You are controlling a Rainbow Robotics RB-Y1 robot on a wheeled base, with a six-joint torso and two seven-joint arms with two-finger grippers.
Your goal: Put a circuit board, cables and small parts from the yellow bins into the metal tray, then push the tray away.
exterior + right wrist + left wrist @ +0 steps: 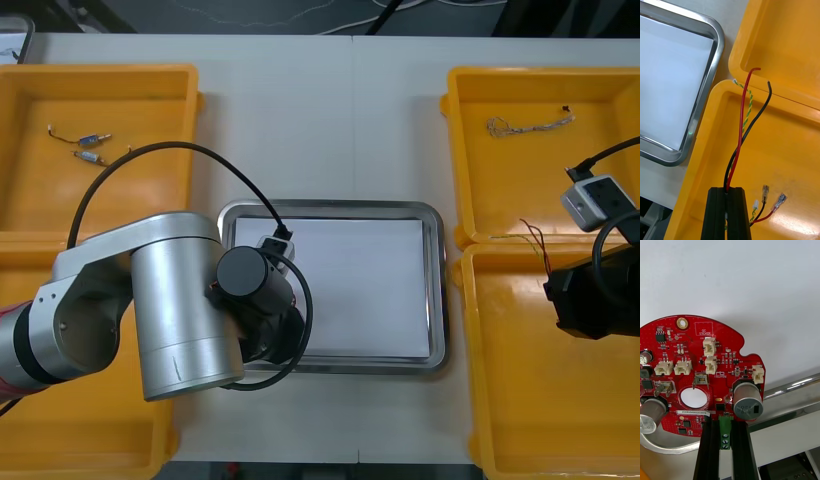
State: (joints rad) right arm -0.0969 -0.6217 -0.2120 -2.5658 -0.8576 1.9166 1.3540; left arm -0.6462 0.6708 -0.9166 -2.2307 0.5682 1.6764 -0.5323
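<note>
while left end effector clamps round red circuit board, right end effector clamps cables

Overhead and close wrist views; shared tray

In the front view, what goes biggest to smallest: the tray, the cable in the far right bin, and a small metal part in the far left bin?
1. Tray, by far the biggest.
2. Cable, long but thin.
3. Small metal part, the tiniest.
</note>
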